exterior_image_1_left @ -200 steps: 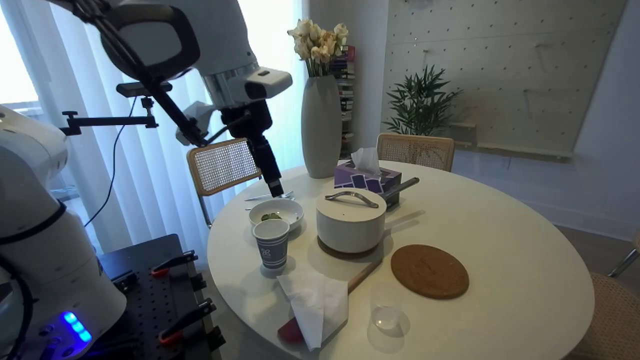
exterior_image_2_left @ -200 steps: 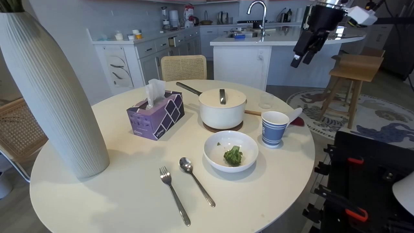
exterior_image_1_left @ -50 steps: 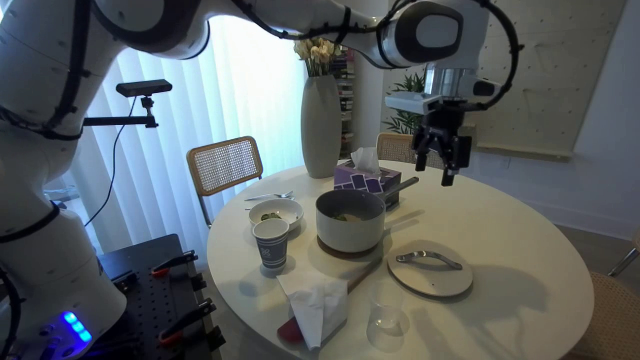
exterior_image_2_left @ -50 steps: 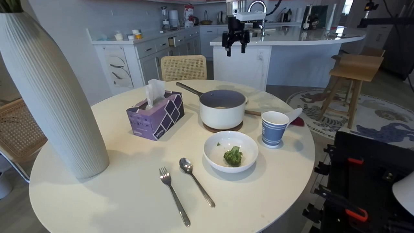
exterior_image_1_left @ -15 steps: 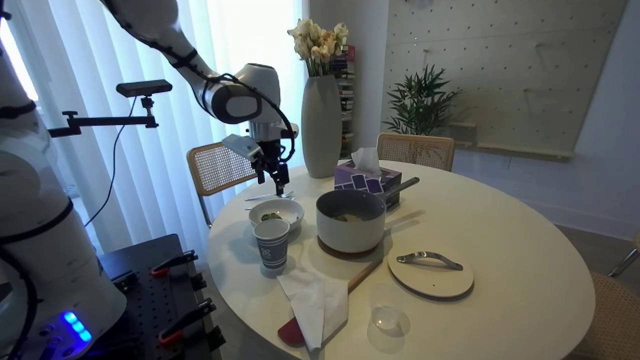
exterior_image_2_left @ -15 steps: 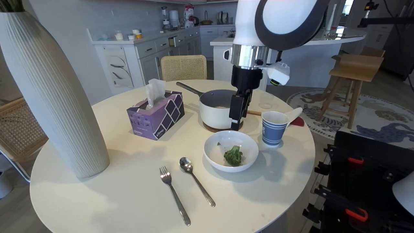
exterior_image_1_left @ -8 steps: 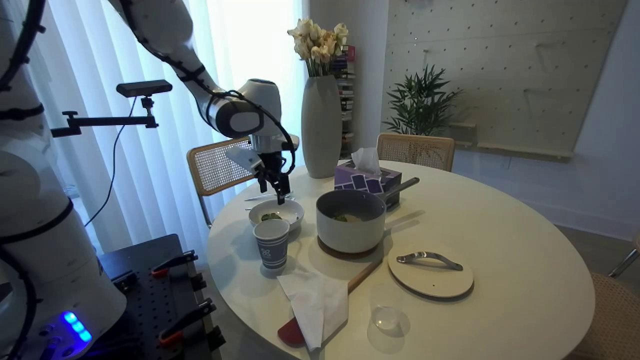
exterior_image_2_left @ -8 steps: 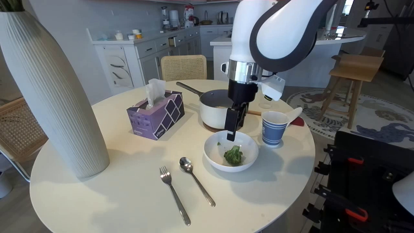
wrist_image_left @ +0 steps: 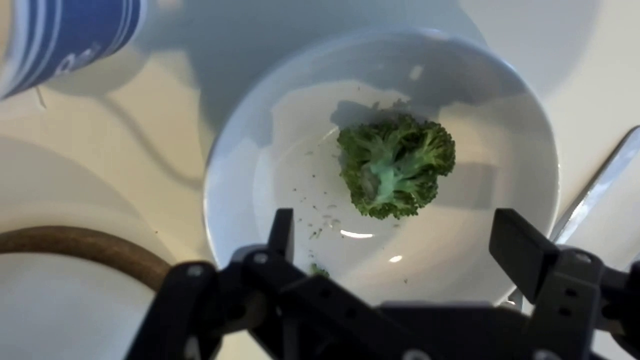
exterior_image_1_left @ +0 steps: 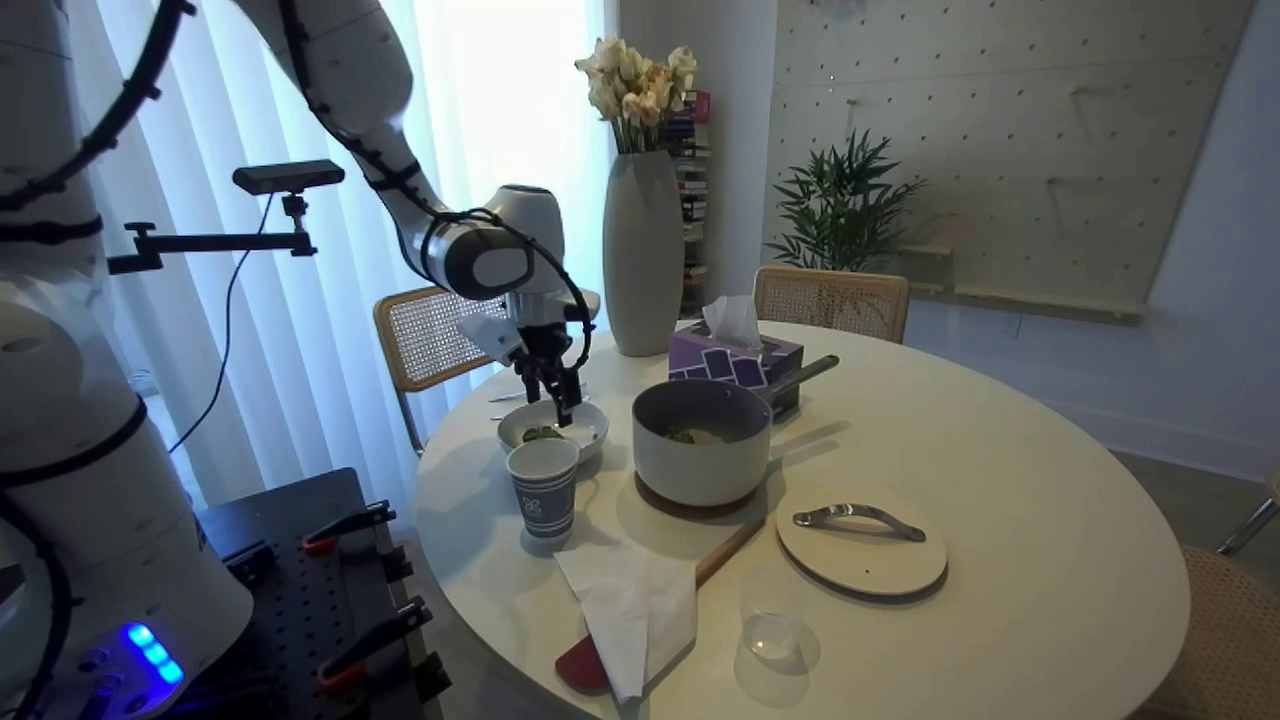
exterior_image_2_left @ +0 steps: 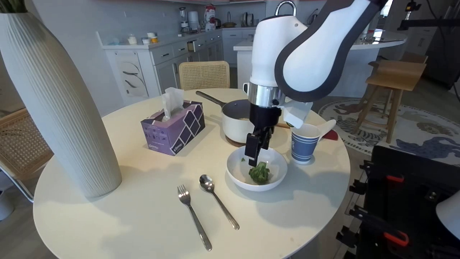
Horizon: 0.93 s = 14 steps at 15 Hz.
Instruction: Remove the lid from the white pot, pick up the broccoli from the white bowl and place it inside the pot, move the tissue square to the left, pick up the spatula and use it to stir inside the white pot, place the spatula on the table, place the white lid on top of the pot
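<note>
Over the last second the end effector [wrist_image_left: 392,227] has dropped lower, now hanging over the inside of the white bowl [exterior_image_2_left: 237,172]. Fingers spread wide, released; nothing held.

Broccoli [wrist_image_left: 397,167]: in the bowl, slightly toward 1 o'clock of its centre in the wrist view, cut stem facing the camera. It lies on the 12 o'clock side of the fingertips there; no contact seen.

Lid [exterior_image_1_left: 865,555]: on the pot earlier, now off, lying flat with handle up at 4 o'clock from the white pot [exterior_image_1_left: 702,465] in an exterior view. What is directly beneath it is hidden. Pot uncovered; some food inside, too small to identify.

Tissue square [exterior_image_1_left: 635,620]: draped across the spatula [exterior_image_1_left: 583,664], at the pot's 7 o'clock.

Interpretation: lid removal looks complete, broccoli pick under way; tissue, stirring and re-covering remain. Further descent, perhaps with a small shift toward wrist-view 12 o'clock, seems needed before closing. Risk: the finger at the bowl's 4 o'clock overlaps the rim in the wrist view and could catch it, tipping the bowl.
</note>
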Motion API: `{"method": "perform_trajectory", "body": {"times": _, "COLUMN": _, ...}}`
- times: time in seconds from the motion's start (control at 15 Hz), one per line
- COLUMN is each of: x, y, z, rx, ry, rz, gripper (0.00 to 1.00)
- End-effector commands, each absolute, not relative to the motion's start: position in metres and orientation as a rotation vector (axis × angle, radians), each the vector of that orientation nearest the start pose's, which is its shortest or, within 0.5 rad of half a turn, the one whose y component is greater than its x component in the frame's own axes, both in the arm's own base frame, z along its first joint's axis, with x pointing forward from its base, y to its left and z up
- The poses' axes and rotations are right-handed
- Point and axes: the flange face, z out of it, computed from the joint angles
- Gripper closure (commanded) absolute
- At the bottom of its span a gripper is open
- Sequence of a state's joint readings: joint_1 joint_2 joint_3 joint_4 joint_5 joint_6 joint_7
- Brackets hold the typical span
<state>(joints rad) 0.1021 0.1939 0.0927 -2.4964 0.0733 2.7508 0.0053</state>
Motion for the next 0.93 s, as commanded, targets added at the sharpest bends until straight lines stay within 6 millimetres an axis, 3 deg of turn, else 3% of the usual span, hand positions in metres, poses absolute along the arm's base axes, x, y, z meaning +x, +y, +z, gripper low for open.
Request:
{"method": "perform_trajectory", "body": {"times": 0.0, "x": 0.476, "y": 0.092, "z": 0.208, "rx": -3.099, "ry": -0.143, "rz": -0.089, "gripper": 0.00}}
{"method": "perform_trajectory", "body": {"times": 0.67, "x": 0.476, "y": 0.090, "z": 0.196, "rx": -3.095, "ry": -0.090, "rz": -0.036, "gripper": 0.00}}
{"method": "perform_trajectory", "body": {"times": 0.73, "x": 0.475, "y": 0.090, "z": 0.196, "rx": -3.095, "ry": -0.089, "rz": -0.036, "gripper": 0.25}}
{"method": "perform_trajectory", "body": {"times": 0.87, "x": 0.476, "y": 0.089, "z": 0.196, "rx": -3.096, "ry": -0.083, "rz": -0.036, "gripper": 0.32}}
